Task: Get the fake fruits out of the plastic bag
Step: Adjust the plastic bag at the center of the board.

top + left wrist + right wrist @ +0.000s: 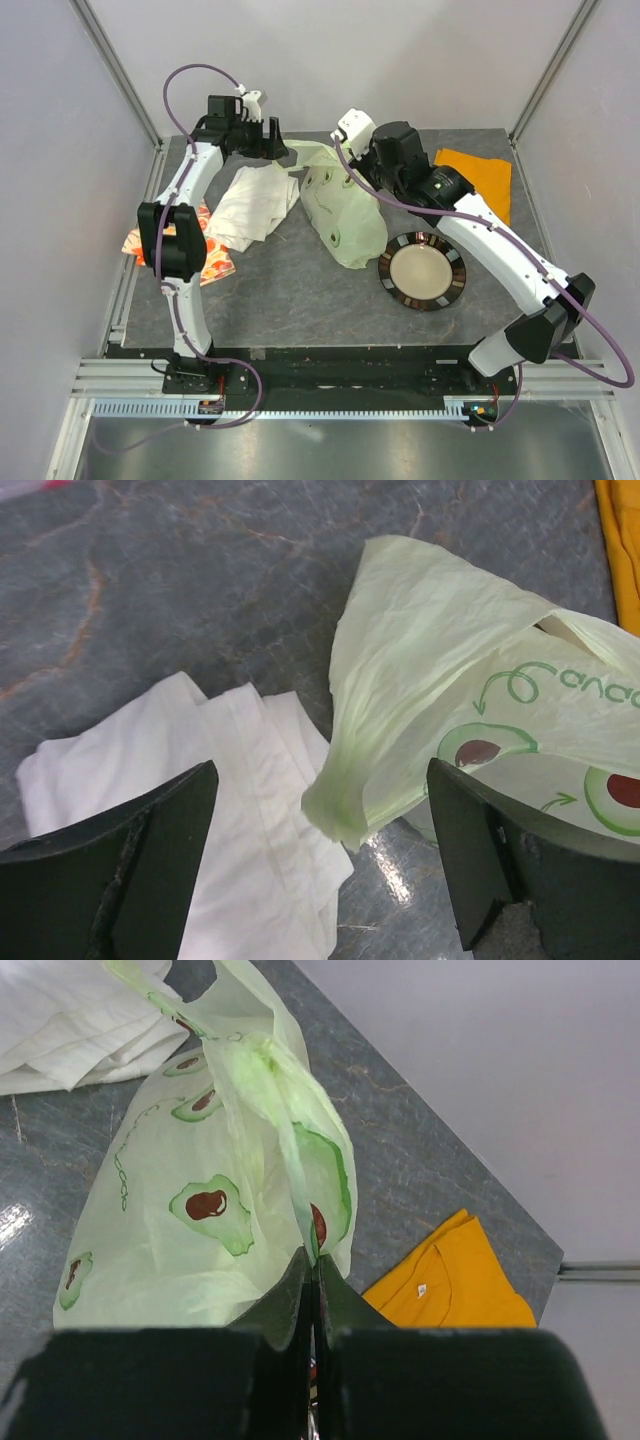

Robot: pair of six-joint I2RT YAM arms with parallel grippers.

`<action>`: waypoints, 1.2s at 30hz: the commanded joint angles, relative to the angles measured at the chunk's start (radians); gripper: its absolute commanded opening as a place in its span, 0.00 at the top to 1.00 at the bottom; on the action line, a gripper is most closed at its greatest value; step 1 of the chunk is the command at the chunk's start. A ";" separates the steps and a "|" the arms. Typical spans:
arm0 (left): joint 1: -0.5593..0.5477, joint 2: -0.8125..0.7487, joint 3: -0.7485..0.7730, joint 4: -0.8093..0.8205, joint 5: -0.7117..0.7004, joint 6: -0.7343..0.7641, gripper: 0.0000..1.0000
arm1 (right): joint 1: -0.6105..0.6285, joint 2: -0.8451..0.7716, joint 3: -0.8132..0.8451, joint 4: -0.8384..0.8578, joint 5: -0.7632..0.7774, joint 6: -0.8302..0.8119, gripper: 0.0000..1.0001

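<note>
Desk (300, 300) carries everything. Plastic bag (340, 215) sits mid-desk toward the back, bulging. Its contents are hidden and no fake fruits show outside it, so I'd judge they're all inside. White cloth (250, 205) lies just left of it, with a bag edge lapping over it. Orange cloth (480, 175) is in the back right corner, and a dark-rimmed plate (422, 271) sits just beside the bag's near right.

Right end effector (312, 1270) is pressed together on a pleat of bag film, holding it up as a ridge — likely anchoring one side of the mouth. Left end effector (320, 820) is spread wide, with a loose lobe of bag edge between the fingers, not clamped — reads as lining up for the opposite side so the mouth can be opened.
</note>
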 commanded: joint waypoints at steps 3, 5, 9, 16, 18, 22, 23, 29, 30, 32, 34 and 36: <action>-0.016 0.066 0.078 -0.004 0.101 0.048 0.36 | 0.001 0.017 -0.024 0.035 0.044 -0.002 1.00; -0.016 0.104 0.139 -0.002 0.109 0.037 0.71 | -0.039 0.075 -0.024 0.105 0.100 -0.015 1.00; -0.013 0.156 0.310 0.030 0.173 0.017 0.98 | -0.177 0.296 0.230 0.164 0.112 -0.026 1.00; 0.004 0.192 0.655 0.153 0.132 -0.139 0.98 | -0.298 0.749 0.959 0.156 0.140 -0.096 1.00; 0.006 0.158 0.658 0.191 0.126 -0.182 0.98 | -0.300 0.714 0.917 0.233 0.129 -0.105 1.00; 0.006 0.049 0.603 0.165 0.233 -0.229 0.98 | -0.298 0.464 0.601 0.417 0.129 -0.104 1.00; 0.006 0.023 0.566 0.153 0.253 -0.236 0.98 | -0.300 0.425 0.490 0.419 0.129 -0.101 1.00; -0.011 -0.288 -0.031 0.101 0.376 -0.159 0.98 | -0.298 0.108 -0.015 0.394 0.130 -0.073 1.00; -0.016 -0.321 -0.093 0.089 0.400 -0.147 0.98 | -0.298 0.070 -0.083 0.379 0.108 -0.062 1.00; -0.037 -0.397 -0.260 0.021 0.423 -0.104 0.98 | -0.297 -0.029 -0.286 0.337 0.104 -0.049 1.00; -0.051 -0.437 -0.368 -0.011 0.431 -0.091 0.99 | -0.298 -0.090 -0.435 0.286 0.097 -0.018 0.90; -0.069 -0.473 -0.497 -0.022 0.437 -0.099 0.98 | -0.298 -0.106 -0.468 0.186 0.052 0.011 0.72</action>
